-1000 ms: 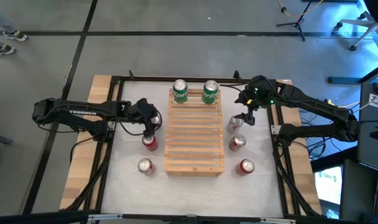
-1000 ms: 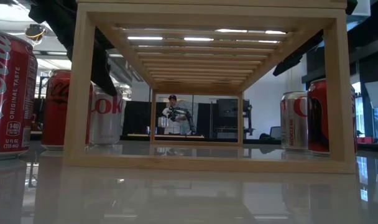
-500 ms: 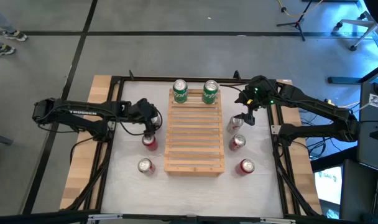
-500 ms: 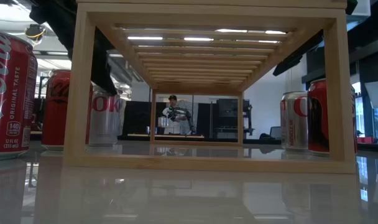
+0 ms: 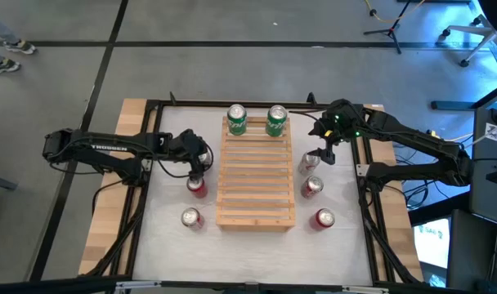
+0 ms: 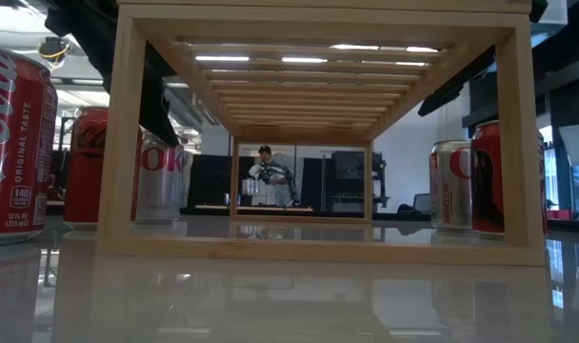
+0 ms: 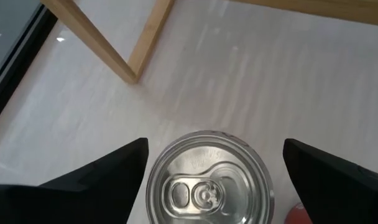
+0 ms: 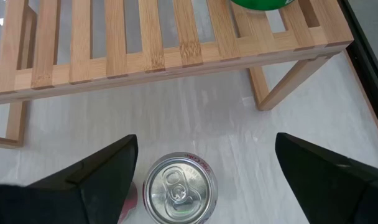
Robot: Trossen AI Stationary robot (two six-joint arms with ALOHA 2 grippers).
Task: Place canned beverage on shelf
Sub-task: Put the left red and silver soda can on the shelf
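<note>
Pincers (image 7: 207,162) (image 8: 204,162) spread above cans (image 7: 209,180) (image 8: 179,186) beside shelf (image 5: 257,175).

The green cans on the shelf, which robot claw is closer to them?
Right. The right claw hovers beside the shelf, not far from the green cans. The left claw is farther, across the shelf.

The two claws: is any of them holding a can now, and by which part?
Neither. The left claw and right claw each stand open above a can, not touching it.

Green cans (image 5: 236,119), red cans (image 5: 323,219), pale bamboo shelf (image 5: 257,184).
</note>
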